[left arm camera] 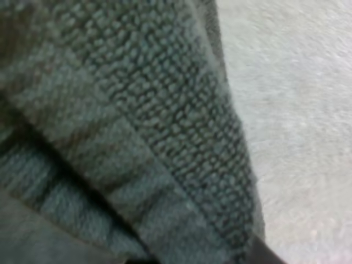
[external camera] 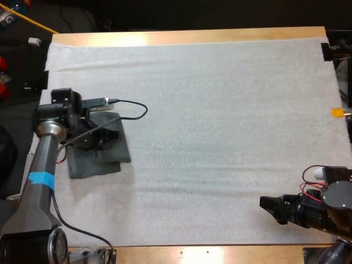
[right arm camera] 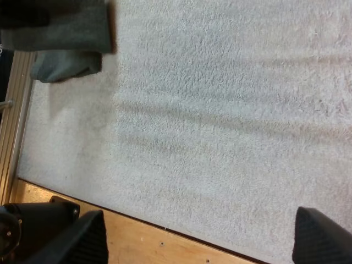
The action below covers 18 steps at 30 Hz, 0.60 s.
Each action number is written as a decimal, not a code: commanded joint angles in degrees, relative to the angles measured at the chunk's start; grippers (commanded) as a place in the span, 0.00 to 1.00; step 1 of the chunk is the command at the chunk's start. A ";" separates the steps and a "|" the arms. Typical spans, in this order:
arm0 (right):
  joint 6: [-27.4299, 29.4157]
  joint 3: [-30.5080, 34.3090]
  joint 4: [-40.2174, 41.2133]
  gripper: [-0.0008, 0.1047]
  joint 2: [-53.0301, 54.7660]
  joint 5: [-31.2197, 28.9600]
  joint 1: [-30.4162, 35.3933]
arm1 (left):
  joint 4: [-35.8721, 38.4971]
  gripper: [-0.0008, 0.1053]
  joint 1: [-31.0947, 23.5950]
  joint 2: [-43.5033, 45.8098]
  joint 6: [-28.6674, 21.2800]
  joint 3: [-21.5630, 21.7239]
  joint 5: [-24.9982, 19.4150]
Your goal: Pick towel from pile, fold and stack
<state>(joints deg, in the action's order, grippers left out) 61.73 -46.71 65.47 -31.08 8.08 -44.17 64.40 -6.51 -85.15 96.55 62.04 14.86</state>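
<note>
The dark towel [external camera: 102, 164] lies directly under my left gripper [external camera: 100, 137], which is raised off the table, probably to set the fold, though its grip I cannot tell, while my right gripper [external camera: 269, 207] stands wide open and empty, well apart.

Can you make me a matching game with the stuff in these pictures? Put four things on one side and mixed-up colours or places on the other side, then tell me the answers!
Things:
1. towel
2. mat
3. left gripper
4. right gripper

Clues:
A. open, over bare mat
B. dark grey-green
C. white
D. raised over the towel

Pairs: 1-B, 2-C, 3-D, 4-A
</note>
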 commanded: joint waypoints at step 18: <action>0.12 -0.44 -0.17 0.65 0.24 -0.27 -0.04 | 2.31 0.02 -1.50 -0.06 -4.13 0.01 -16.61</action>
<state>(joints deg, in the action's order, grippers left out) 61.73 -46.71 65.47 -31.08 8.08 -44.17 66.41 -7.98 -85.23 92.69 62.04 -0.67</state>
